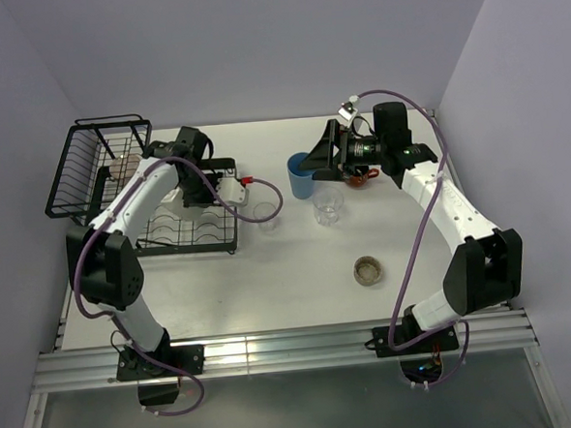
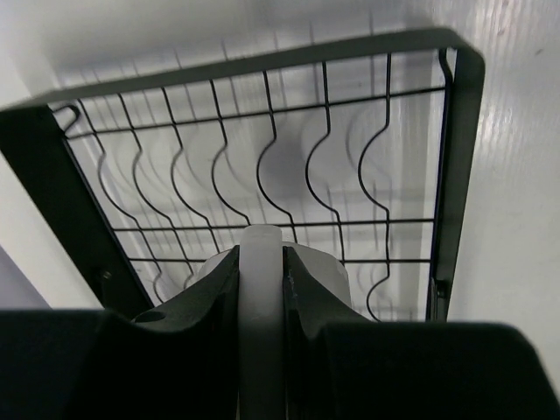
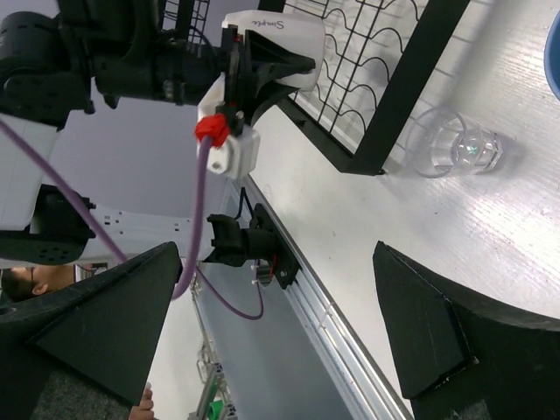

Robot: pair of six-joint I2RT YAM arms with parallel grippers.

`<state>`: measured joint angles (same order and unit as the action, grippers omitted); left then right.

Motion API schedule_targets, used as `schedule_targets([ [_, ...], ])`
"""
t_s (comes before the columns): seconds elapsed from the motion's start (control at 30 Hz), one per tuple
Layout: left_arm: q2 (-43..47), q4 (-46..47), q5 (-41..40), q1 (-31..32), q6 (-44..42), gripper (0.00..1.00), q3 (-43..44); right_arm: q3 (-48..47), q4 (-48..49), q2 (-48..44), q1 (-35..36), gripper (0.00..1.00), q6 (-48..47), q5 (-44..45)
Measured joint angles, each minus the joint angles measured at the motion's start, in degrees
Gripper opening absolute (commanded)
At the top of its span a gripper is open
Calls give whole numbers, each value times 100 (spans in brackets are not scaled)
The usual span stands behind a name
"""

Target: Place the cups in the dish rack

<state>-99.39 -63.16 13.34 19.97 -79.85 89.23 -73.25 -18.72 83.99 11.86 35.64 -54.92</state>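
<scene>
My left gripper (image 1: 195, 195) hangs over the flat tray of the black wire dish rack (image 1: 89, 173), shut on the handle of a cream mug (image 2: 325, 271). In the left wrist view the white handle (image 2: 261, 289) is pinched between the two dark fingers, with the tray wires beneath. My right gripper (image 1: 319, 163) stands open just right of the blue tumbler (image 1: 303, 175), with nothing between its fingers. Two clear glasses (image 1: 264, 213) (image 1: 328, 207) and a low brownish cup (image 1: 367, 269) stand on the table. A pinkish mug (image 1: 125, 166) sits in the rack's basket.
In the right wrist view, one clear glass (image 3: 459, 144) stands beside the rack's corner (image 3: 385, 114), and the left gripper holds the mug (image 3: 284, 39) above the tray. The table's metal front rail (image 1: 275, 352) runs along the near edge.
</scene>
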Motion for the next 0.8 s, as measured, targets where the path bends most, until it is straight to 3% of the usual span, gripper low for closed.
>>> schedule_targets([
  [0.47,-455,92,-573,-841,-291,0,-282,2,9,-42,0,100,33,-20],
  [0.8,-597,149,-841,-1023,-380,0,-304,2,24,-94,-2,100,48,-22],
])
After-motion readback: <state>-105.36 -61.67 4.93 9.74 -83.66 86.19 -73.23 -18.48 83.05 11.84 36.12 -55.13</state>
